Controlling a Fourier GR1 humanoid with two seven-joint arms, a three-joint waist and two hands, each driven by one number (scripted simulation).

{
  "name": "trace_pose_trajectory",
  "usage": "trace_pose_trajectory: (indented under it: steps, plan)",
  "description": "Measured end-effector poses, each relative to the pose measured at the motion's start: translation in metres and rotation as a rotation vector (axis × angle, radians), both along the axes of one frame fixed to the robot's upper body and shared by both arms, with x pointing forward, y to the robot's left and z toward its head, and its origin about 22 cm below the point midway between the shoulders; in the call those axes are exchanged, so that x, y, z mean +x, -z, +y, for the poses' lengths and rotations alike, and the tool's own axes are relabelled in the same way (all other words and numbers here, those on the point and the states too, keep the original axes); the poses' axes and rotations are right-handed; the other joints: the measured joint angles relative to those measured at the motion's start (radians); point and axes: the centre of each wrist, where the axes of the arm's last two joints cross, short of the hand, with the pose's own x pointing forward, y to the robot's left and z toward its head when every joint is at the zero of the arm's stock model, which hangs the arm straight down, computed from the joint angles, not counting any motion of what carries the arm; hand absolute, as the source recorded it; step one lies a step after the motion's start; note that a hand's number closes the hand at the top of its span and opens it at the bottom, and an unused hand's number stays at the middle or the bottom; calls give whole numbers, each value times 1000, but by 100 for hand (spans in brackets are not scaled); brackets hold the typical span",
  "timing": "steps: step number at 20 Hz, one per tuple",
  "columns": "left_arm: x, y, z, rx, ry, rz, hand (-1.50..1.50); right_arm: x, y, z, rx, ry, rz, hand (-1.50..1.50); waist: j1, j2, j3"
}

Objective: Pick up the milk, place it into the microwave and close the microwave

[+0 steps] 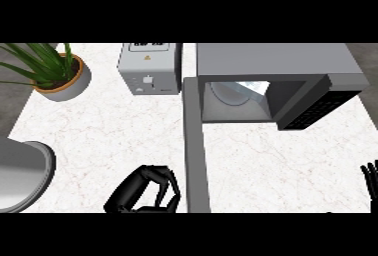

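Note:
The grey microwave [273,60] stands at the back right of the counter. Its door [196,150] hangs wide open and reaches toward me as a long grey strip. Inside the cavity a white and pale blue shape [251,89] shows, which looks like the milk, next to a round pale plate [227,95]. My left hand [145,192] sits low on the counter just left of the door's free end, with its fingers curled and nothing seen in them. Only the fingertips of my right hand [370,175] show at the right edge, straight and pointing up.
A silver toaster [150,67] stands left of the microwave. A potted plant [57,75] is at the back left. A large grey rounded object [18,175] overlaps the counter's left edge. Bare marble lies between the door and my right hand.

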Motion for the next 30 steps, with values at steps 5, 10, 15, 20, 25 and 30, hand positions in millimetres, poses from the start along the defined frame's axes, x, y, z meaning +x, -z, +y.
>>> trace_pose_trajectory:
  steps: [5,10,15,20,25,30]
  plan:
    - [11,14,-33,122,183,100,150,-2,-8,-13,-5,-2,-2,-150,-6,1,1]
    - [11,27,-68,187,287,126,150,3,-12,-14,-1,-17,-18,-150,-7,0,0]
    - [10,37,-99,193,329,86,150,11,-22,-14,-2,-65,-48,-150,-19,3,-1]
    - [9,41,-113,153,282,44,150,27,-36,-7,4,-136,-93,-150,-43,7,-2]
    - [9,35,-127,133,236,30,-150,34,-49,-2,14,-188,-121,-150,-81,11,-3]
    - [21,18,-144,98,201,-3,150,46,-62,5,21,-244,-148,-150,-121,17,-5]
